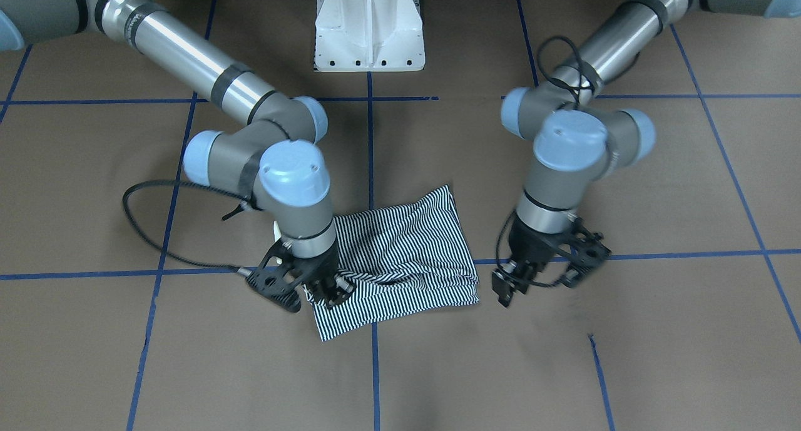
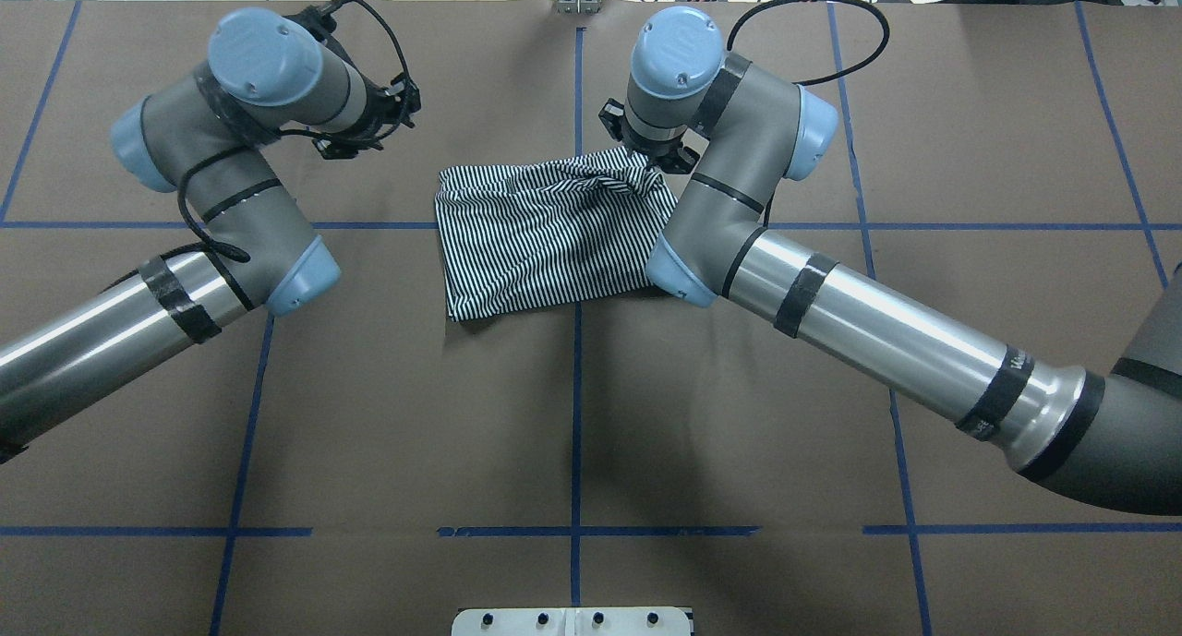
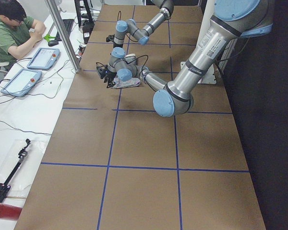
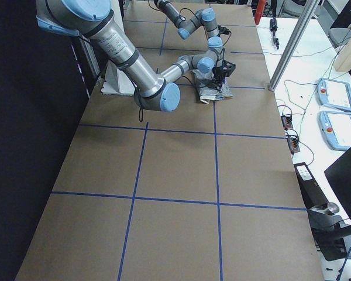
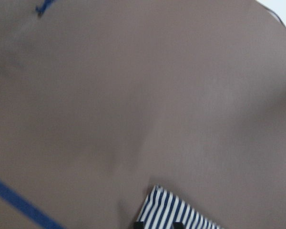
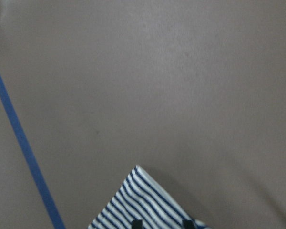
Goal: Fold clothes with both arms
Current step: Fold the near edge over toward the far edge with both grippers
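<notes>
A: Front camera first: where's the polo shirt?
B: Folded into a rumpled block mid-surface, lying across a blue tape line. The right tool is just above one corner, opening, with no cloth held.
A: And the left tool?
B: Near the shirt's opposite side, off the cloth. Its jaws are spread.
A: Overhead?
B: The right tool is just above the shirt's far corner, and the left tool is clear of the cloth over bare surface.
A: Side cameras?
B: Both tools are small and distant, with the shirt a striped patch beneath them.
A: Wrist cameras?
B: Each is blurred, showing brown surface and a striped corner at the bottom edge.
</notes>
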You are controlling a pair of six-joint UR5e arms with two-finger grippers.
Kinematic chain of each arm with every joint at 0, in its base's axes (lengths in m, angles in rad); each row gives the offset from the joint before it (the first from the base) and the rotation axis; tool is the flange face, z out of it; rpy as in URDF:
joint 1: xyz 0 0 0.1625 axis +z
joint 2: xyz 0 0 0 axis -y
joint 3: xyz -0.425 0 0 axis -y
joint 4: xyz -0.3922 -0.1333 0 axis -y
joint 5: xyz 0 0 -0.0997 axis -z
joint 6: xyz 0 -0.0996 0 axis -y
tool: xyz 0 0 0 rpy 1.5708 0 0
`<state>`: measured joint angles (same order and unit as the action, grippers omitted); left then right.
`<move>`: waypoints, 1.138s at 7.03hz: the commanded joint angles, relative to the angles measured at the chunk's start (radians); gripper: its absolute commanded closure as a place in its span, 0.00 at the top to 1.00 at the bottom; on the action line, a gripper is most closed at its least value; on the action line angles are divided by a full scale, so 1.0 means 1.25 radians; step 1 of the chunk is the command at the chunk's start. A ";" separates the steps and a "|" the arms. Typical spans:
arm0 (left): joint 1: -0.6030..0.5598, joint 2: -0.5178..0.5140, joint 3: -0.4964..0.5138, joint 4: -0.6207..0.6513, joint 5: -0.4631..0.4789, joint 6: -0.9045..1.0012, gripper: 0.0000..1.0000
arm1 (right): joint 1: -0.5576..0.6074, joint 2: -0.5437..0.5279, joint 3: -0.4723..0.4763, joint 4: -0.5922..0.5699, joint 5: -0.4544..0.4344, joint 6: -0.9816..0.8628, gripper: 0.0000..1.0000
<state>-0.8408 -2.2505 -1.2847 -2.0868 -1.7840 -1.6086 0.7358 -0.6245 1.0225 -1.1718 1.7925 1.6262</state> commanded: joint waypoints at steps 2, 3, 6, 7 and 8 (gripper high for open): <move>-0.031 -0.002 0.023 -0.011 -0.022 0.051 1.00 | 0.058 0.015 -0.022 0.013 0.078 -0.074 1.00; -0.048 0.007 0.017 -0.007 -0.083 0.097 1.00 | 0.062 0.016 0.008 -0.001 0.107 -0.115 1.00; -0.088 0.137 -0.139 0.011 -0.136 0.214 1.00 | -0.030 0.022 0.152 -0.250 0.064 -0.311 1.00; -0.091 0.139 -0.138 0.016 -0.141 0.222 1.00 | -0.097 0.036 0.145 -0.265 -0.023 -0.388 1.00; -0.092 0.140 -0.138 0.016 -0.141 0.224 1.00 | -0.133 0.037 0.136 -0.264 -0.082 -0.466 1.00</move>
<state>-0.9507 -2.0826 -1.4514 -2.0696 -1.9573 -1.3400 0.6371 -0.5855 1.1971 -1.4808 1.7859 1.1635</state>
